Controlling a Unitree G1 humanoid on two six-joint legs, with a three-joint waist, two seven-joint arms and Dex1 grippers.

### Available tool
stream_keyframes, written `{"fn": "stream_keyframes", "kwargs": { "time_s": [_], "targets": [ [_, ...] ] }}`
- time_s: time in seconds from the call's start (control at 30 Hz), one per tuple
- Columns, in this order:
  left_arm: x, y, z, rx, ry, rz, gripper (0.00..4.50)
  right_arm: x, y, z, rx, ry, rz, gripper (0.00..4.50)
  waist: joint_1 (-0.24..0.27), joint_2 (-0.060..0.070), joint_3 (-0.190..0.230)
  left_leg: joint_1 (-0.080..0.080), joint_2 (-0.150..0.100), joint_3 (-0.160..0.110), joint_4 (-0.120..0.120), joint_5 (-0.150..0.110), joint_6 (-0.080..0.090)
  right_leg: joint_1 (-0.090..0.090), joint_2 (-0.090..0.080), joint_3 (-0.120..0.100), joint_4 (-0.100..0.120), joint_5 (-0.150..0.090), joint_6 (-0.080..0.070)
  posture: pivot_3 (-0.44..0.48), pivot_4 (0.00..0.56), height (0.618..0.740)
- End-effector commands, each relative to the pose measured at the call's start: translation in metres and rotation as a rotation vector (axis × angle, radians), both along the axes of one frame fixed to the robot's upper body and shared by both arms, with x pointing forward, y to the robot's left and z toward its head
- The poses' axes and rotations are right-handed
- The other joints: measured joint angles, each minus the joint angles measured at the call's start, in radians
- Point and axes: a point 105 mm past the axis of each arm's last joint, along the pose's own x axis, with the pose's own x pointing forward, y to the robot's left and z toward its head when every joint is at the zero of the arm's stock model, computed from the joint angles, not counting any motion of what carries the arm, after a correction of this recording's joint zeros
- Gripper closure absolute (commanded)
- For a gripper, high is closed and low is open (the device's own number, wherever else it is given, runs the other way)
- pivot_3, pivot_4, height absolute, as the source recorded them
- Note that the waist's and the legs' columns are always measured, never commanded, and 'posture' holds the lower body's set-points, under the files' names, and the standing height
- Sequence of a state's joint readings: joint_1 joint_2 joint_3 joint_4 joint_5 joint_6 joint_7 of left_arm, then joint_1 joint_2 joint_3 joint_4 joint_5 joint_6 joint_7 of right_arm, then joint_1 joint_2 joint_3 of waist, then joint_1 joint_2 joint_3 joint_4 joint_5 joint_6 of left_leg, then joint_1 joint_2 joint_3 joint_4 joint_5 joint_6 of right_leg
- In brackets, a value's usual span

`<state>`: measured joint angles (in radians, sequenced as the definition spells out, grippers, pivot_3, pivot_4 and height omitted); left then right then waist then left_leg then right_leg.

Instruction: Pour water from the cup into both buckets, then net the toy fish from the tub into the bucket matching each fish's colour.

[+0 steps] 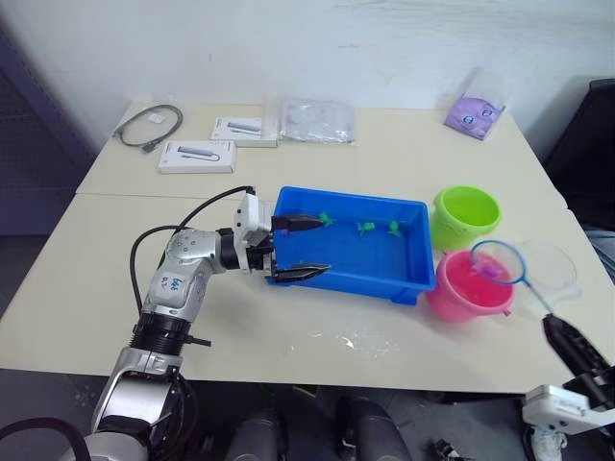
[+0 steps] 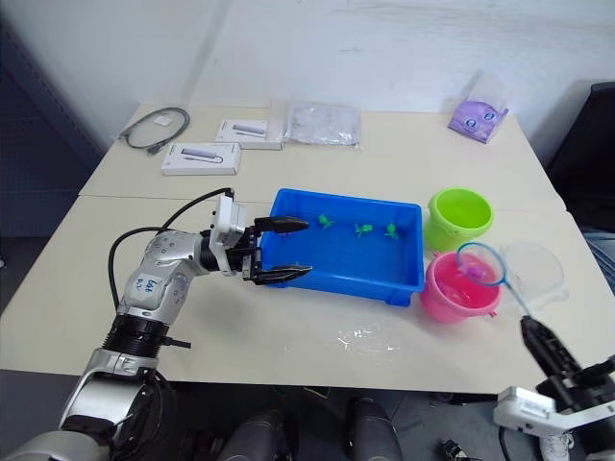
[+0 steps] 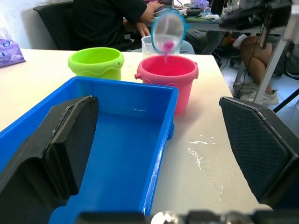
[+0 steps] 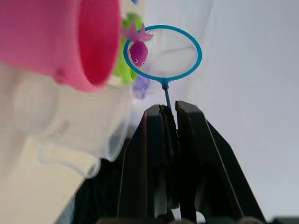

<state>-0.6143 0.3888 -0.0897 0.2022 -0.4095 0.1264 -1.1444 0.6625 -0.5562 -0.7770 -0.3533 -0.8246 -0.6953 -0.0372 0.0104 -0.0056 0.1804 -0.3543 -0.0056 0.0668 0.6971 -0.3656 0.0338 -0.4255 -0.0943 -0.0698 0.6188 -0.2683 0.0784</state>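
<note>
Pink fish (image 4: pixel 138 51) sits in the net (image 1: pixel 498 262), held over the pink bucket (image 1: pixel 468 288) so it can drop in. Right gripper (image 4: pixel 169 112) is clamped on the net's stick. Left gripper (image 1: pixel 300 247), fingers apart, hovers above the tub's (image 1: pixel 408 280) left end.

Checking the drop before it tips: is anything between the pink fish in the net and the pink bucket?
Nothing visible. The net, held by the right gripper, carries the pink fish at the pink bucket's open mouth.

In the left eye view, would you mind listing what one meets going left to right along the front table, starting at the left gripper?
Left gripper → blue tub → pink bucket, with the net over it → clear cup.
</note>
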Motion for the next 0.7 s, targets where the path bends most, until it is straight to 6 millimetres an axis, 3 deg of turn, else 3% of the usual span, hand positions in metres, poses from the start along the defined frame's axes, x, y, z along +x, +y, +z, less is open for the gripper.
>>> {"fn": "stream_keyframes", "kwargs": {
  "time_s": [0.03,0.07,0.17,0.27,0.4,0.7],
  "targets": [
    [-0.001,-0.002,0.011,-0.014,-0.050,-0.007,0.04,-0.001,0.017,-0.010,0.015,0.054,0.088,4.50,-0.001,0.000,0.000,0.000,0.000,-0.001,0.000,0.000,0.000,0.000,0.000,0.000,0.000,0.000,0.000,0.000,0.150,0.740],
    [-0.001,-0.002,0.011,-0.013,-0.050,-0.008,0.04,-0.001,0.018,-0.011,0.016,0.054,0.091,4.50,-0.002,0.000,0.000,0.000,0.001,-0.001,-0.001,0.000,0.000,0.000,0.001,-0.001,0.000,0.000,-0.001,0.000,0.150,0.740],
    [0.000,-0.001,0.013,-0.025,-0.052,0.007,0.04,0.002,0.004,0.013,-0.016,-0.055,0.010,4.50,-0.003,0.000,0.000,0.000,0.000,-0.001,-0.001,0.000,0.000,0.000,0.000,-0.001,0.001,-0.001,-0.001,0.000,0.150,0.740],
    [-0.001,-0.001,0.011,-0.019,-0.047,0.004,0.04,0.001,0.016,-0.007,-0.010,0.025,0.073,4.50,-0.005,0.000,0.000,0.000,0.000,-0.001,0.000,0.000,0.000,0.000,0.000,0.000,0.001,0.000,-0.001,0.000,0.150,0.740],
    [0.000,0.000,0.011,-0.023,-0.046,0.016,0.04,0.002,0.005,0.005,-0.050,-0.043,0.016,4.50,-0.006,0.000,0.000,0.000,0.000,-0.001,0.000,0.000,0.000,0.000,0.000,0.000,0.001,-0.001,-0.001,0.000,0.150,0.740],
    [0.000,-0.001,0.010,-0.022,-0.043,0.007,0.04,0.013,-0.005,-0.011,-0.096,-0.005,0.035,4.50,-0.010,0.000,0.000,0.000,0.000,-0.001,0.000,0.000,0.000,0.000,0.000,0.000,0.001,-0.001,-0.001,0.000,0.150,0.740]
  ]
}}
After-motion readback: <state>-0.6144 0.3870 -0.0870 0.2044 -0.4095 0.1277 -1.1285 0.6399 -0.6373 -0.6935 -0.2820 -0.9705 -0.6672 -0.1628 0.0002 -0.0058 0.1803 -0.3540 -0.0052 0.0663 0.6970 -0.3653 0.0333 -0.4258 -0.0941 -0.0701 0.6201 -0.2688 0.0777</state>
